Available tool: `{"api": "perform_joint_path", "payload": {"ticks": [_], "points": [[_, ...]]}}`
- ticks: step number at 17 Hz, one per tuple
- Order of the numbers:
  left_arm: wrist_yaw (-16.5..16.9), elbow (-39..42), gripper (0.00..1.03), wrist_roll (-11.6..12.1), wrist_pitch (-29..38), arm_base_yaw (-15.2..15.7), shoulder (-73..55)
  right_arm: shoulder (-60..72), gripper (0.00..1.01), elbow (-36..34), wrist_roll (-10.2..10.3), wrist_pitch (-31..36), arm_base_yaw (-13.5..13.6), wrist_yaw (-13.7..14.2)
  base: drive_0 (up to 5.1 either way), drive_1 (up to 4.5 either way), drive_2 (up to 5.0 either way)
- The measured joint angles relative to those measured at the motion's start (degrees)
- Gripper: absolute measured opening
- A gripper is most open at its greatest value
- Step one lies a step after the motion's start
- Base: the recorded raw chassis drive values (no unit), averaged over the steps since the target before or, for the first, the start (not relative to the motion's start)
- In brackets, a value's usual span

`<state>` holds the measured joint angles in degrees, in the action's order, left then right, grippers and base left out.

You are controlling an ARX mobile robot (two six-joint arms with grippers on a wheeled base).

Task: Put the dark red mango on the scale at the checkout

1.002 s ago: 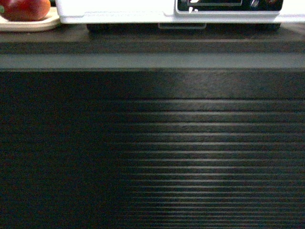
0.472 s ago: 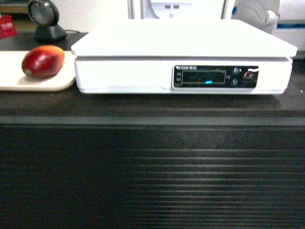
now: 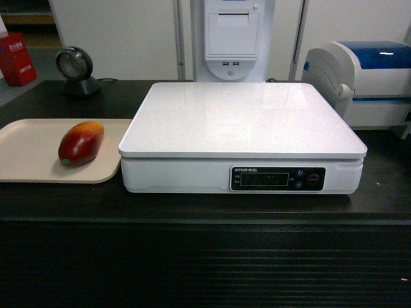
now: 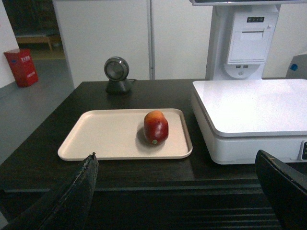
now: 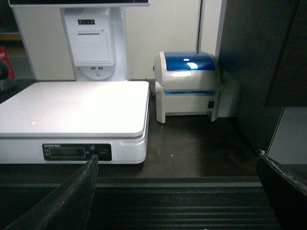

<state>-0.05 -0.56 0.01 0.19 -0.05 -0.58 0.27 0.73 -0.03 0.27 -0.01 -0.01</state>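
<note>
The dark red mango [image 3: 81, 142] lies on its side on a beige tray [image 3: 26, 157], left of the white scale [image 3: 244, 122]. Both rest on the dark checkout counter [image 3: 205, 256], whose ribbed front fills the lower head view. In the left wrist view the mango [image 4: 156, 127] sits right of centre on the tray [image 4: 105, 134], beside the scale [image 4: 254, 108]. My left gripper [image 4: 176, 158] is open and empty, short of the counter's front edge and below the tray. My right gripper [image 5: 177, 159] is also open and empty, in front of the scale [image 5: 72, 108]. Neither gripper shows in the head view.
A white-and-blue printer [image 3: 366, 83] stands right of the scale, and a round black scanner [image 3: 76, 67] sits behind the tray. A white terminal post [image 3: 232, 38] rises behind the scale. A dark wall panel [image 5: 259, 62] closes in the right side. A red box [image 3: 17, 59] stands far left.
The head view has risen from the ribbed counter front to the counter top. The mango, tray and whole scale top now show from above.
</note>
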Motion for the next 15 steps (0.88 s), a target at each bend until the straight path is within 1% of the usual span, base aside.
{"api": "perform_joint_path", "payload": {"ticks": [15], "points": [[0.0, 0.0, 0.98, 0.0, -0.3, 0.0, 0.0, 0.0, 0.98, 0.0, 0.0, -0.5, 0.0, 0.0, 0.0, 0.00, 0.0]]}}
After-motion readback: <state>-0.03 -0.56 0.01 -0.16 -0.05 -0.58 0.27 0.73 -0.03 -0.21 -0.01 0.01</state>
